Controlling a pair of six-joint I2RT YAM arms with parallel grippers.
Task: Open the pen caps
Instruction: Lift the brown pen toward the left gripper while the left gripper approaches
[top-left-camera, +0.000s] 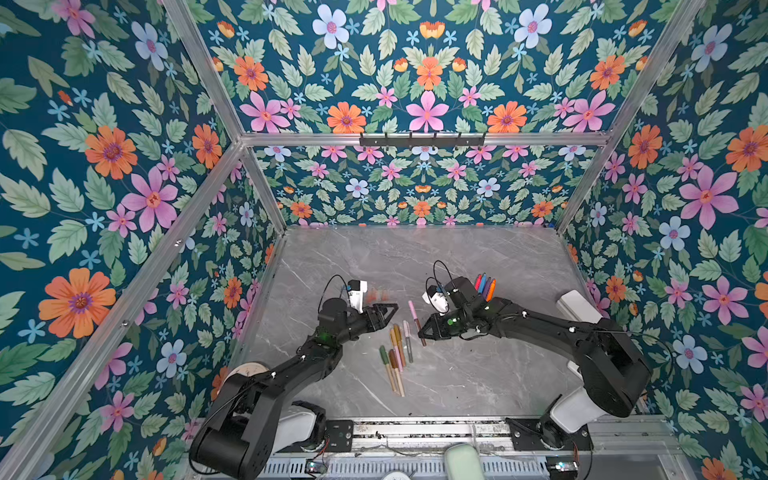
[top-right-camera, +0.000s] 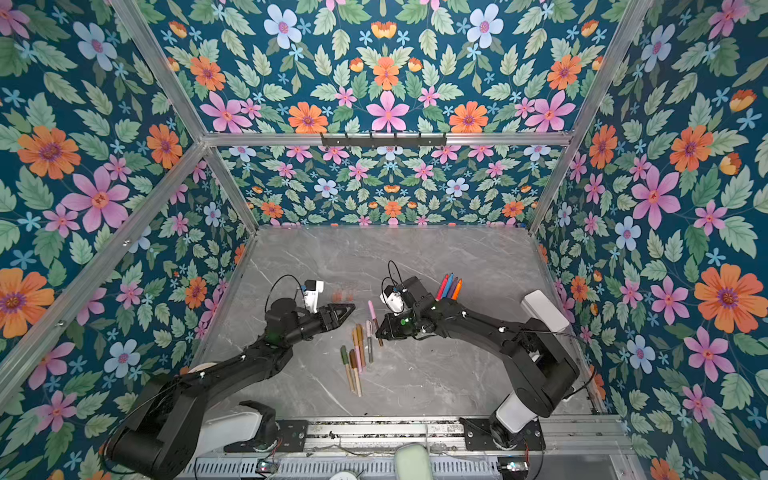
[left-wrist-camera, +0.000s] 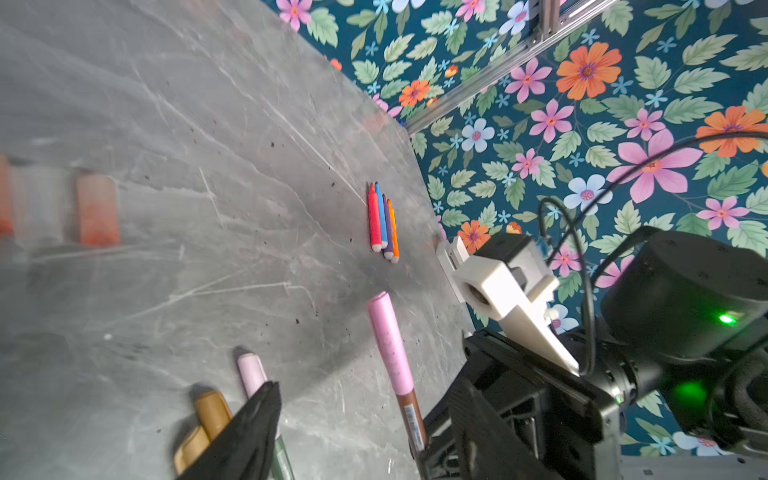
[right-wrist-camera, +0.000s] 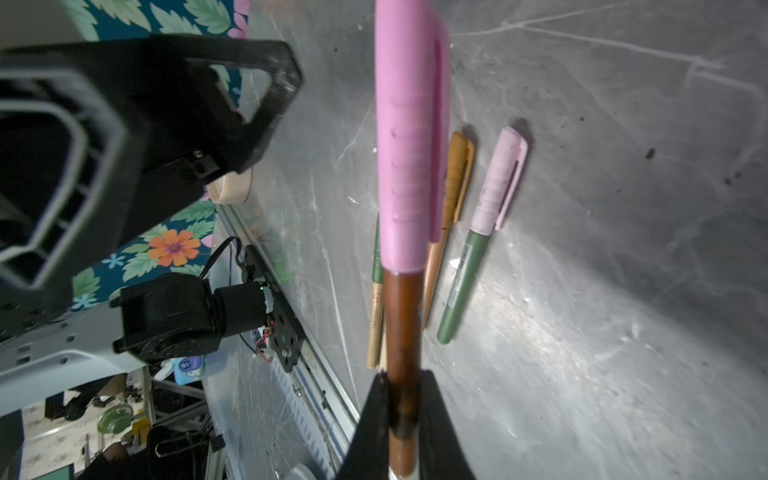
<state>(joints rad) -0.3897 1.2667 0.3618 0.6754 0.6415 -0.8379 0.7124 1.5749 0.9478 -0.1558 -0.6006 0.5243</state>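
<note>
My right gripper (top-left-camera: 421, 332) (right-wrist-camera: 402, 419) is shut on the brown barrel of a pen (right-wrist-camera: 401, 324), held just above the table. Its pink pen cap (top-left-camera: 412, 310) (top-right-camera: 371, 309) (right-wrist-camera: 409, 145) (left-wrist-camera: 388, 349) is on and points away from the jaws. My left gripper (top-left-camera: 393, 309) (top-right-camera: 351, 308) (left-wrist-camera: 365, 432) stands open just left of that cap, not touching it. Several capped muted pens (top-left-camera: 397, 353) (top-right-camera: 356, 353) lie on the table below both grippers. Orange-red patches show on the table behind the left gripper, blurred.
Several bright pens (top-left-camera: 485, 286) (left-wrist-camera: 383, 222) lie behind the right wrist. A white box (top-left-camera: 579, 307) sits at the right wall and a tape roll (top-left-camera: 249, 368) at the left wall. A metal rail (top-left-camera: 415, 428) runs along the front edge.
</note>
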